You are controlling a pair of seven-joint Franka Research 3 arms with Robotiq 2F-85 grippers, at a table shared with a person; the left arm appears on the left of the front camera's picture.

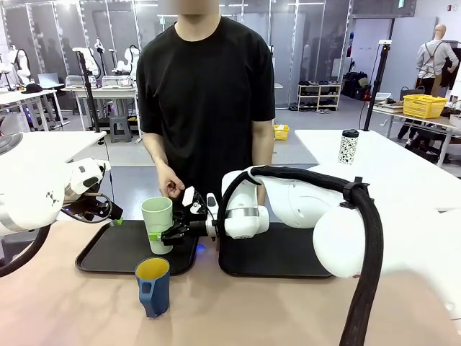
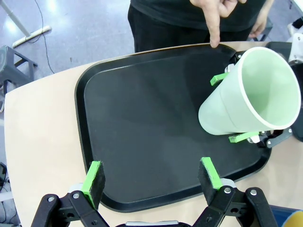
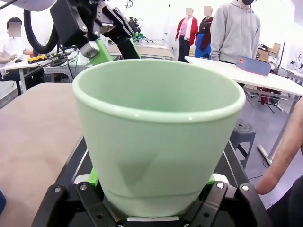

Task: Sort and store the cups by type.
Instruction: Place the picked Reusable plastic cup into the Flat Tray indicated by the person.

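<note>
Front view: pale green cup [image 1: 157,223], lower centre of frame, upright over the right end of the left tray [image 1: 101,254]; whether it rests there or hangs just above cannot be told. Right pincer [image 1: 161,238] is clamped on the cup's lower wall. Blue mug [image 1: 153,287] stands on bare table below, just off the tray's front rim. Left pincer [image 1: 109,213], at left of frame, has its jaws apart and holds nothing. The person's hand [image 1: 171,186] points down just behind the cup. Risks, as judged: the low grip on a tall tapered cup could let it tip on release; a base set on the tray rim could topple; a sideways sweep could strike the mug or the nearby hand.
</note>
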